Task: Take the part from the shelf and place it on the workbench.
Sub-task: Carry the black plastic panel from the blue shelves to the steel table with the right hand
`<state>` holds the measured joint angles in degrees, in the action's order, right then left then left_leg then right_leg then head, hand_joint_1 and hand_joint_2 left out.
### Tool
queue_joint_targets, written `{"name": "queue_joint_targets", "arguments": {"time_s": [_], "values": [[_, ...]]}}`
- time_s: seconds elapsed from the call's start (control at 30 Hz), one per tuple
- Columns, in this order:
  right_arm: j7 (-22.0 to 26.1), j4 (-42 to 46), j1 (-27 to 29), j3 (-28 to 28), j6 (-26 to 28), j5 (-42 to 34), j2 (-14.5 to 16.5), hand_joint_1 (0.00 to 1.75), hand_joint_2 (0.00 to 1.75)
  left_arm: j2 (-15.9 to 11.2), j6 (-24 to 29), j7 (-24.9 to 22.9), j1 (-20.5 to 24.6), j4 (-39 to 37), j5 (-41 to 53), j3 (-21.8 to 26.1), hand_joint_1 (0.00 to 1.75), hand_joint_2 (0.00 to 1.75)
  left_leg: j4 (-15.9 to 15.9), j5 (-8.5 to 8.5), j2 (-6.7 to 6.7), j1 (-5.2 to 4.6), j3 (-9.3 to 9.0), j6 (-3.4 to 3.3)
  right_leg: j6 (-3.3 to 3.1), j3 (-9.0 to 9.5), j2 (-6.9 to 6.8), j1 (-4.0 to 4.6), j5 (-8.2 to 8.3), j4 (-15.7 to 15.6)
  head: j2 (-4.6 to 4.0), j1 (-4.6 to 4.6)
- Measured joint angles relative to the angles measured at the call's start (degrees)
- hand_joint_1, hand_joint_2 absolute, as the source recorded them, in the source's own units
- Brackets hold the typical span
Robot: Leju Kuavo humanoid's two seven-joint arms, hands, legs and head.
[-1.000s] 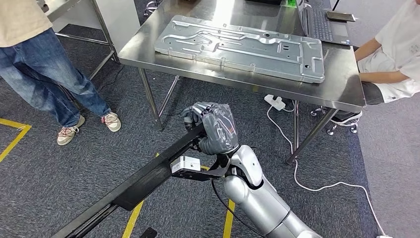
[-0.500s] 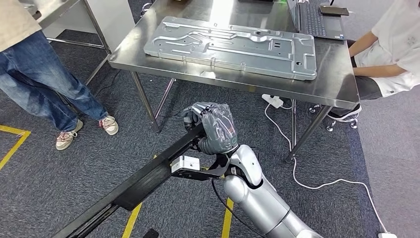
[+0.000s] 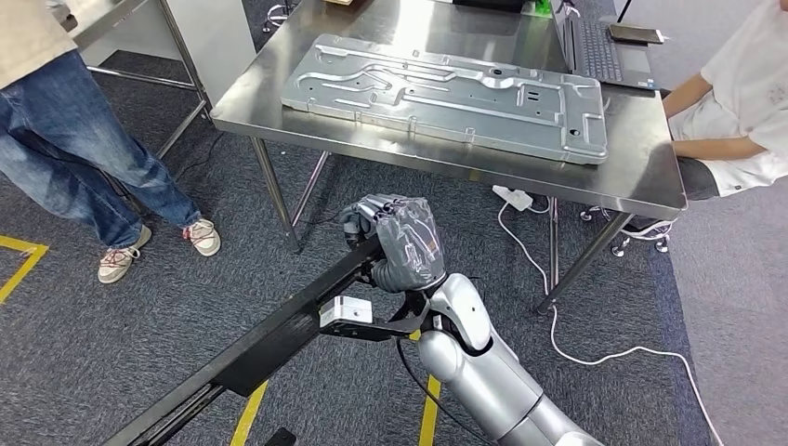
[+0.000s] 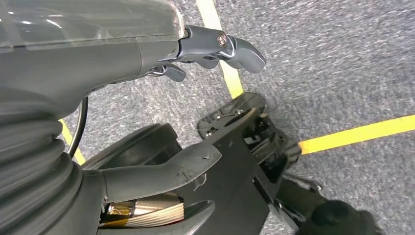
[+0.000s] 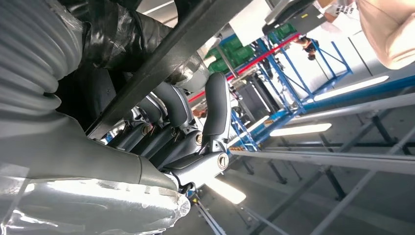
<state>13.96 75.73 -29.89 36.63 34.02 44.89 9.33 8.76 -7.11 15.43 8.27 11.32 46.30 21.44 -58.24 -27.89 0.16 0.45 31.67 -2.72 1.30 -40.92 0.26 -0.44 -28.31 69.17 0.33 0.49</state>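
One long black metal bar (image 3: pixel 279 334), the part, is clenched near its end in the right hand (image 3: pixel 401 240), fingers wrapped fully around, carried toward the steel workbench (image 3: pixel 641 167); left hand (image 4: pixel 147 98) hangs open, fingers holding nothing.

The right hand (image 3: pixel 401 240) is wrapped around one end of a long bar (image 3: pixel 251 348), and the rest of the bar runs back and to the left of the hand, well above the floor. Ahead of the hand stands a table (image 3: pixel 641 167) with a big flat plate (image 3: pixel 446 93) lying on top. A person's legs (image 3: pixel 93 167) are far left of the hand, and another person (image 3: pixel 734 121) sits to the right, past the table.
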Motion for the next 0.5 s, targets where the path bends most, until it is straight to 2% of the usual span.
{"name": "queue_joint_targets", "arguments": {"time_s": [0.03,0.1,0.17,0.23,0.27,0.3,0.37,0.4,0.43,0.47,0.5], "values": [[0.0,0.0,0.0,0.0,0.0,0.1,0.0,1.75,1.75,0.1,0.0,0.0,0.0,0.0,0.0,0.0,0.00,1.75,0.1,-0.41,-0.01,0.01,-0.48,0.18,-0.30,1.49,-0.12,0.08,2.11,-3.7,0.00,-0.01],[0.0,-0.1,-0.2,0.0,0.1,0.2,0.0,1.75,1.75,0.2,0.0,0.0,0.1,0.0,0.1,0.0,0.00,1.75,0.2,-1.04,0.02,0.00,-1.02,0.77,-1.01,3.32,-0.42,0.54,3.38,-8.9,0.00,-0.02],[0.0,-0.1,-0.2,0.0,0.2,0.3,0.0,1.75,1.75,0.3,0.0,0.0,0.2,0.0,0.1,0.0,0.00,1.75,0.2,-1.30,0.10,-0.09,-1.48,1.52,-1.81,3.72,-0.45,0.89,2.71,-10.1,0.00,-0.03],[-0.1,-0.2,-0.2,0.0,0.3,0.3,0.1,1.75,1.75,0.3,0.0,0.0,0.2,0.0,0.1,0.0,0.00,1.75,-1.2,-1.95,0.16,-0.04,-1.67,2.02,-2.58,4.92,-0.29,0.68,2.93,-10.5,0.00,-0.04],[-0.1,-0.2,-0.3,0.0,0.3,0.4,0.1,1.75,1.75,0.3,0.0,0.0,0.3,0.0,0.1,0.0,0.00,1.75,-3.0,-2.53,0.14,0.02,-0.96,2.14,-2.96,5.65,-0.27,0.59,2.70,-10.7,0.00,-0.07],[-0.1,-0.2,-0.4,0.0,0.3,0.4,0.2,1.75,1.75,0.3,0.0,0.0,0.3,0.0,0.1,0.0,0.00,1.75,-6.0,-3.43,0.12,0.12,0.55,2.23,-3.24,6.30,-0.26,0.56,2.42,-10.9,0.00,-0.08],[-0.1,-0.2,-0.4,0.0,0.3,0.4,0.3,1.75,1.75,0.3,-0.1,0.0,0.3,0.0,0.1,0.0,0.00,1.75,-12.8,-5.79,0.07,0.21,5.01,2.48,-3.61,7.23,-0.21,0.73,1.57,-10.9,0.00,-0.10],[-0.1,-0.2,-0.4,0.0,0.3,0.4,0.4,1.75,1.75,0.3,-0.1,0.0,0.2,0.0,0.1,0.0,0.00,1.75,-15.2,-6.68,0.08,0.25,7.09,2.59,-3.63,7.72,-0.11,0.80,1.10,-10.9,0.00,-0.09],[-0.1,-0.3,-0.3,0.0,0.3,0.4,0.4,1.75,1.75,0.3,-0.1,0.0,0.1,0.0,0.1,0.0,0.00,1.75,-16.1,-6.72,0.09,0.26,8.49,2.70,-3.60,8.31,0.02,0.83,0.57,-10.8,0.00,-0.10],[-0.1,-0.3,-0.3,0.0,0.3,0.4,0.4,1.75,1.75,0.3,-0.1,0.0,0.1,0.0,0.1,0.0,0.00,1.75,-14.8,-5.51,0.09,0.27,8.91,2.75,-3.52,9.02,0.15,0.83,-0.03,-10.8,0.00,-0.10],[-0.1,-0.4,-0.3,0.0,0.3,0.4,0.4,1.75,1.75,0.2,-0.1,0.0,0.0,0.0,0.1,0.0,0.00,1.75,-11.9,-3.20,0.09,0.28,8.46,2.75,-3.39,9.86,0.25,0.81,-0.70,-10.7,0.00,-0.10]]}}
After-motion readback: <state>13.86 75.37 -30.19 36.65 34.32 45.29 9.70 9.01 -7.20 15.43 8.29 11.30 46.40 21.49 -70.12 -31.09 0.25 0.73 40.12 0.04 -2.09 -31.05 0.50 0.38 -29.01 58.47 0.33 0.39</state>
